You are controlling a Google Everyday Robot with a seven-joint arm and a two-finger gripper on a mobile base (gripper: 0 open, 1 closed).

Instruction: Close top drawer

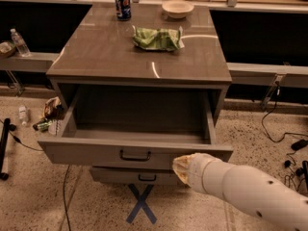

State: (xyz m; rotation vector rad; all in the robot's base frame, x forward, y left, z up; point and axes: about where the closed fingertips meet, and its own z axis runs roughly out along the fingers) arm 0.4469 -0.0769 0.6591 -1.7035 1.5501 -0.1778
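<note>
The top drawer (96,150) of the grey-brown cabinet stands pulled out, its inside empty. Its flat front faces me with a small dark pull handle (135,156) at the centre. My gripper (180,168) is at the end of the white arm (240,186) that comes in from the lower right. It rests against the drawer front, right of the handle, near the lower edge. A shorter drawer front (139,177) with a like handle shows just below.
On the cabinet top (96,57) are a blue soda can (122,4), a pale bowl (177,7) and a green chip bag (158,37). Bottles and litter lie on the floor at left (45,114). Cables lie at right (284,138). A blue X (141,203) marks the floor.
</note>
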